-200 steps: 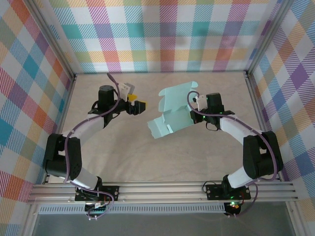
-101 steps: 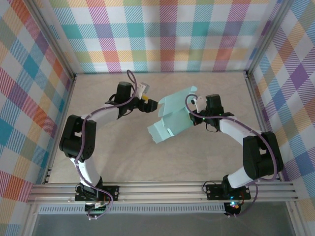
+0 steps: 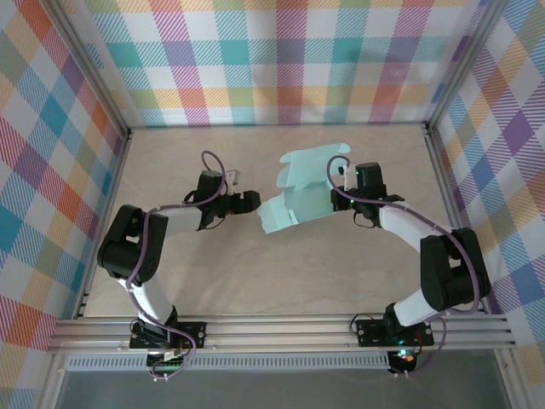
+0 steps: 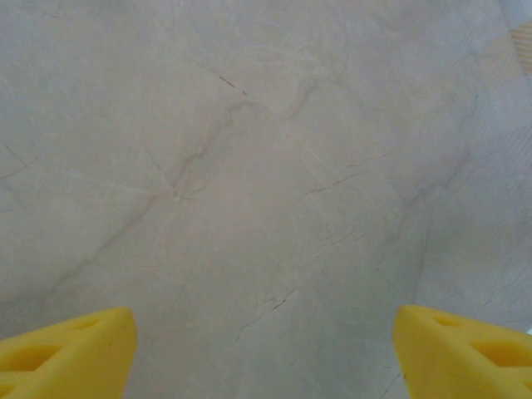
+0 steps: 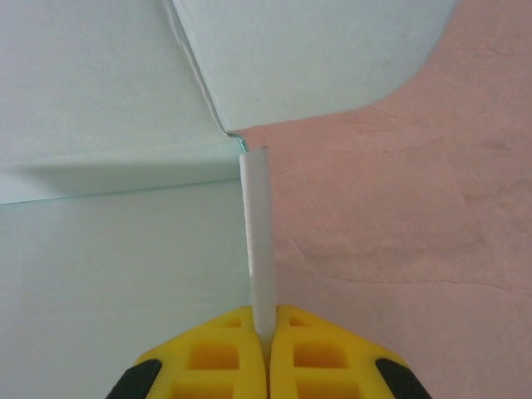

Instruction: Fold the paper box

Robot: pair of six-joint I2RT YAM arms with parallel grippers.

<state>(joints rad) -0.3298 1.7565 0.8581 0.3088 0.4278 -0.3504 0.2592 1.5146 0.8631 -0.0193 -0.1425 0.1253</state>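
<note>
i'm looking down on a pale, marble-veined tabletop (image 3: 221, 273) lying in soft, even light. plaid walls (image 3: 289, 60) in pink, teal, orange and purple are closing it in at the back and on both sides. silver aluminium posts (image 3: 95, 78) are running up the back corners, and ribbed rails (image 3: 281, 331) are crossing the near edge, with a grey surface (image 3: 341, 388) showing below them

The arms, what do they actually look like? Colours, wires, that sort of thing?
The left arm and right arm match: smooth white tube sections joined by chunky black joints, standing on black base plates. A thin purple cable loops along each. The fingers are bright yellow plastic wedges with hollow pockets, with black parts behind them.
</note>
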